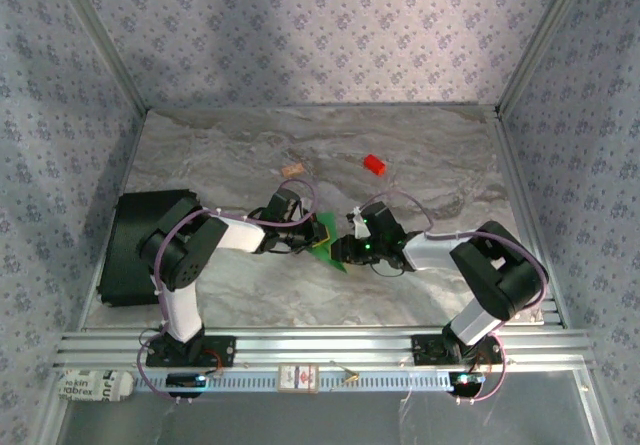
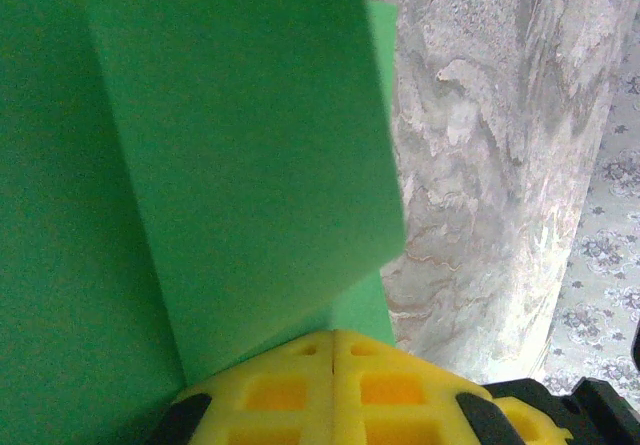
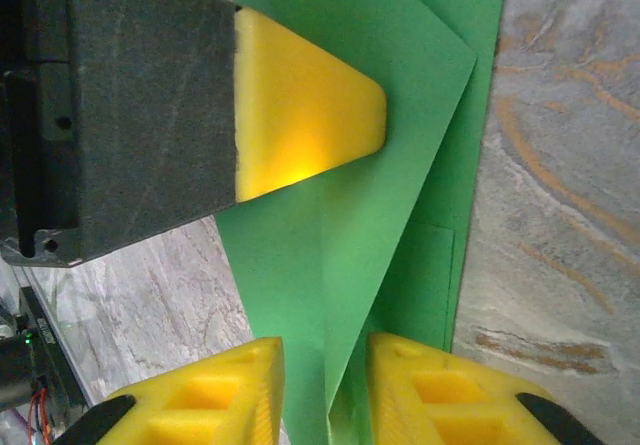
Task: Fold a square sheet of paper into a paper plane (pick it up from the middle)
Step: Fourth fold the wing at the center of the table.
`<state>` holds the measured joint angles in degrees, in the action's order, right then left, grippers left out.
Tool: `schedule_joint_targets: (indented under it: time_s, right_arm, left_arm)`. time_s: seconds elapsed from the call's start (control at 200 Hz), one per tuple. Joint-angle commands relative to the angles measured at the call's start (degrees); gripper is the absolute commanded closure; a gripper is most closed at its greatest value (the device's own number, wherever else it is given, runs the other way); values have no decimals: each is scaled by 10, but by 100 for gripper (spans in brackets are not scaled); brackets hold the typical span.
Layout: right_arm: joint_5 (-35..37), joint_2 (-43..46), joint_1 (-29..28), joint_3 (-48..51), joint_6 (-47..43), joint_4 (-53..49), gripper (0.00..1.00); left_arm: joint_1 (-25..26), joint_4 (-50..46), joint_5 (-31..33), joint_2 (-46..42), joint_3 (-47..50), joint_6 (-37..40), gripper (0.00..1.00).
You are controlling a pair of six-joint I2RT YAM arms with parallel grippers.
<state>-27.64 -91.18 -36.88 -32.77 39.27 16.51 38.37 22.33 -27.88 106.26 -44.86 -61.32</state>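
The square sheet of paper (image 1: 327, 245), bright green, lies at the centre of the overhead frame on the marble counter (image 1: 450, 185), with your two tools meeting over it. It is not flat. The wrist views show layered flaps, one slanted panel over another, and a crease running toward the bottom of the right wrist frame.

Your left tool (image 2: 333, 355), at the bottom of its own wrist frame, is clenched. Its yellow fingers meet with no gap, and the paper looks pinched between them. Your right tool (image 3: 325, 365) is released: its fingers stand apart at the bottom of its frame, and a folded edge runs up through the gap, unclamped.

By my reading, you are in the early folds. The shape is not yet narrow and pointed, so the nose and wing folds are left to do.

A black box (image 1: 125, 255) sits at the left of the overhead frame, partly behind the left arm (image 1: 185, 265). I cannot tell whether it holds anything. A small red block (image 1: 374, 164) and a tan cork-like piece (image 1: 293, 170) lie loose on the counter, above centre.
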Motion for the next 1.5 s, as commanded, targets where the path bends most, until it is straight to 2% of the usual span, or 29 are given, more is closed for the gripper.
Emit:
schedule_joint_targets:
  time_s: [0.0, 0.425, 0.745, 1.069, 1.239, 1.344, 1.494]
  right_arm:
    - [-13, -2, 5, 2, 9, 7, 75]
    - [-36, 0, 10, 42, 27, 40, 90]
    - [-36, -1, 8, 62, 40, 46, 89]
    - [-17, 23, 7, 60, 15, -12, 84]
    - [-27, 17, 7, 68, 18, -4, 93]
    - [-32, 11, 7, 74, 26, 2, 95]
    - [-27, 24, 7, 82, 32, 2, 89]
  left_arm:
    - [3, -14, -8, 12, 4, 9, 96]
    - [4, -14, -6, 16, 3, 7, 96]
    - [3, -15, -3, 17, 7, 6, 96]
    - [3, -13, -4, 16, 7, 6, 96]
    - [4, -12, -3, 16, 8, 4, 97]
    - [3, -11, -2, 16, 10, 3, 97]
    - [4, -11, -2, 15, 11, 2, 97]
